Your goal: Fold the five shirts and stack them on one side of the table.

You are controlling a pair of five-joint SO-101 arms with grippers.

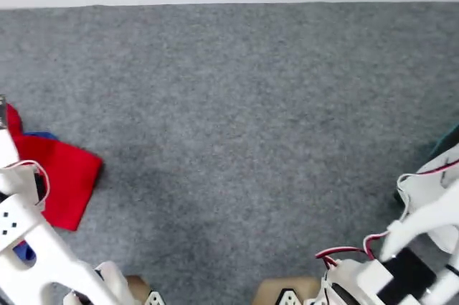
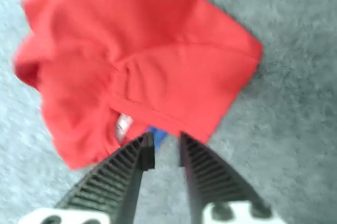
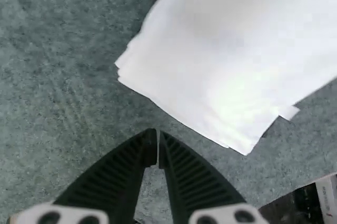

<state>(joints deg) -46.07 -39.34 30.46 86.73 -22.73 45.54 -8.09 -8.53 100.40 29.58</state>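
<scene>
At the left edge of the high view, a crumpled red cotton shirt (image 1: 61,176) lies on the grey felt-like table covering (image 1: 237,118). A scrap of blue fabric (image 1: 41,135) peeks out from under it. The white left arm (image 1: 36,247) rises from the lower left corner and covers part of the shirt's near side. In the left wrist view, the left gripper (image 2: 166,147) hovers over the red shirt's edge with its black ribbed fingers (image 2: 131,166) a little apart, grasping nothing. The middle of the table is bare felt, with tan cardboard-like pieces (image 1: 276,291) at the bottom edge. At lower right stands the white right arm (image 1: 423,247), trailing red and white wires (image 1: 344,251). The right gripper (image 3: 158,147) hangs closed, tips touching, holding nothing, just beside a folded white shirt (image 3: 237,50).
</scene>
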